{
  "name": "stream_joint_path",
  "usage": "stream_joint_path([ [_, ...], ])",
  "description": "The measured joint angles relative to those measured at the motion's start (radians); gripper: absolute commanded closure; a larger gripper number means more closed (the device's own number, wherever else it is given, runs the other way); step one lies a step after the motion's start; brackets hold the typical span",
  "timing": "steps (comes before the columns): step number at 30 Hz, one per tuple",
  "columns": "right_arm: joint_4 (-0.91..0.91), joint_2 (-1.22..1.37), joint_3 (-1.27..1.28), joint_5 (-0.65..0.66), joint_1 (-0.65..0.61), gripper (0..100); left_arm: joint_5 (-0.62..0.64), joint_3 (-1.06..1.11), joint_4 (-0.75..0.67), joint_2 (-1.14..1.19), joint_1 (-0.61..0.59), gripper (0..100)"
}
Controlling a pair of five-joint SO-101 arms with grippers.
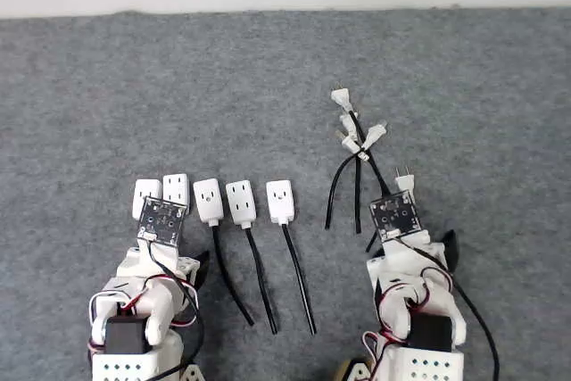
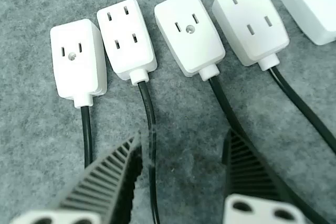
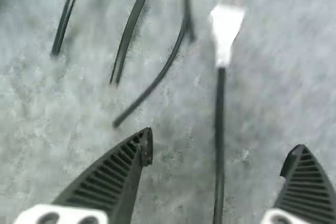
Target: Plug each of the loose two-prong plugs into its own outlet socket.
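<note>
The high view takes in all five outlet sockets (image 1: 208, 200), a row at about 8 o'clock from the middle of the grey mat (image 1: 285, 60). It also shows a bunch of plugs (image 1: 354, 127) at 11 o'clock and a single two-prong plug (image 1: 405, 182) at 12 o'clock of the right arm (image 1: 415, 301). The left wrist view adds the sockets' slots. The left gripper (image 2: 181, 153) gapes wide over black cords (image 2: 148, 108), gripping nothing. The right gripper (image 3: 218, 153) is spread wider, and the single plug's cord (image 3: 219, 129) runs between its fingers, touching neither.

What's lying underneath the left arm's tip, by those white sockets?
Under the left end effector, a socket's black cord runs across grey carpet. From above, the arm hides the cords of the two leftmost sockets.
</note>
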Motion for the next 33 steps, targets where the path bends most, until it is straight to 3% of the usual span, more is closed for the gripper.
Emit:
stream_joint_path([
  [2, 0.005, 0.000, -0.002, 0.002, 0.006, 62.3, -0.014, 0.000, -0.008, 0.000, -0.009, 76],
  [8, 0.155, -0.011, -0.345, 0.000, 0.152, 62.3, -0.160, -0.071, -0.252, 0.000, -0.272, 76],
  [12, 0.218, -0.012, -0.545, 0.000, 0.229, 62.1, -0.091, -0.244, -0.292, 0.000, -0.413, 76],
  [16, 0.338, -0.009, -0.732, 0.023, 0.207, 62.1, 0.006, -0.497, -0.235, 0.000, -0.503, 76],
  [19, 0.425, 0.055, -0.876, 0.028, 0.158, 62.1, 0.000, -0.698, -0.109, 0.000, -0.499, 76],
  [24, 0.503, 0.293, -1.134, -0.017, 0.138, 62.1, -0.110, -0.957, 0.109, 0.038, -0.302, 76],
  [29, 0.601, 0.617, -1.395, -0.107, 0.092, 62.2, -0.130, -1.089, 0.190, 0.324, -0.213, 76],
  [33, 0.634, 0.833, -1.444, -0.184, 0.002, 62.2, -0.137, -1.131, 0.193, 0.638, -0.164, 76],
])
